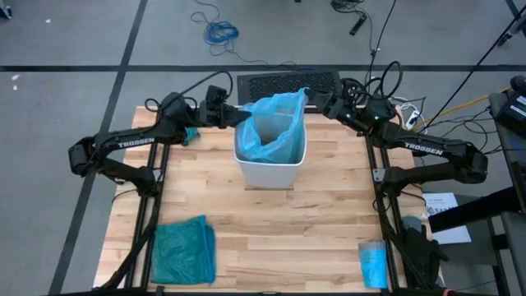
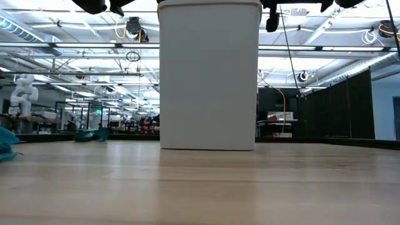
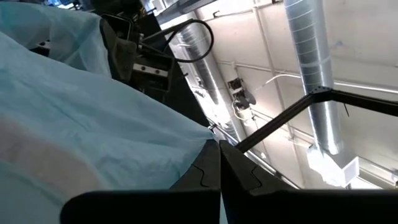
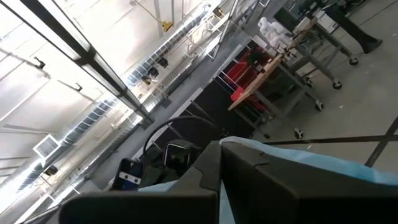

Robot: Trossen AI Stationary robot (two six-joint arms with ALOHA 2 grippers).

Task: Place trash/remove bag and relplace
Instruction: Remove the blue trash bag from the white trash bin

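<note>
While one teal-green bag (image 1: 184, 251) and one small folded blue packet (image 1: 372, 264) lie at the near table (image 1: 271, 238) corners with open wood between them, one white bin (image 1: 271, 164) stands farther back mid-table, lined with one pale blue bag (image 1: 275, 123). Beyond it, two grippers flank the bin's far rim: the left gripper (image 1: 238, 116) and the right gripper (image 1: 316, 104), each with jaws pinched together on the bag's edge, close to the table's far edge.

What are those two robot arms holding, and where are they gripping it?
Both hold the pale blue bag by its top edge, at opposite sides above the white bin: left gripper and right gripper, fingers shut on the plastic.
</note>
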